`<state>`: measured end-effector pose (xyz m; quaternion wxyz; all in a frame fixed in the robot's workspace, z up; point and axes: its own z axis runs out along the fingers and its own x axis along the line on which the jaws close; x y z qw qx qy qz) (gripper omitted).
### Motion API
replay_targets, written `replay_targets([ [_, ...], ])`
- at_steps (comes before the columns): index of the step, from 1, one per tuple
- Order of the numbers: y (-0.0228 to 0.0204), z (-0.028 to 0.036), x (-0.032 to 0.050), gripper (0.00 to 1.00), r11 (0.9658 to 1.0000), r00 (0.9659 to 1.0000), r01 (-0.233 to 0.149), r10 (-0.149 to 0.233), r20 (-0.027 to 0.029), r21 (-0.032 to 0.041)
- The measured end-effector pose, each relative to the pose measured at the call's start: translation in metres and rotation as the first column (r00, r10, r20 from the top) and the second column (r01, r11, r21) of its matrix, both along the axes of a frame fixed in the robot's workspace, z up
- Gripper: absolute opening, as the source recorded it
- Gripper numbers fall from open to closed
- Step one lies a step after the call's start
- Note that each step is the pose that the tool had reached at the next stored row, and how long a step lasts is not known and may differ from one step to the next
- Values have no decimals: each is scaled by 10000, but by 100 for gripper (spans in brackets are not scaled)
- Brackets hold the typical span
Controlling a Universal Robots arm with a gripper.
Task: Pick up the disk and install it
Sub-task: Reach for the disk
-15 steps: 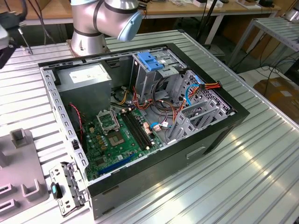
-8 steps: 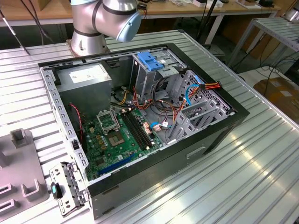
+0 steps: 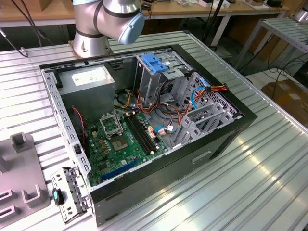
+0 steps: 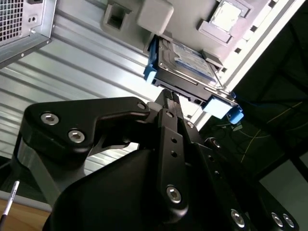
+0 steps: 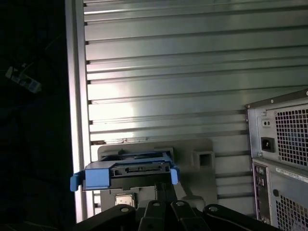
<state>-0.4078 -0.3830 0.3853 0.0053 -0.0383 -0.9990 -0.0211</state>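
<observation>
— Risk?
— The gripper [image 4: 169,96] points at the disk [image 4: 187,60] with fingers together; driven on, it would likely shove the disk off its grey holder [image 4: 192,14], not grip it.
— Hand?
— Closed, holding nothing; tips near the disk's connector edge; contact unclear; the disk lies on the holder, apart from the computer case [image 5: 284,159].

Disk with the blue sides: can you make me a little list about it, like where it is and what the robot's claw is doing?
disk: flat silver-grey metal hard drive with blue plastic side rails
place: on a pale grey plastic holder, on the ribbed metal table
gripper: black gripper, fingers together, tips close by the disk's edge; contact unclear
installed: no, the disk is outside the open black computer case
</observation>
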Motion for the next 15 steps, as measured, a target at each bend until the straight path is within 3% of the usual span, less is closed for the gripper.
replay_targets([
  [4,13,-3,-196,11,10000,10000,0,0,-1,0],
  [12,23,-7,-506,11,10000,10000,1,-1,-3,1],
  [15,22,-8,-569,11,10000,10000,-1,1,-5,1],
])
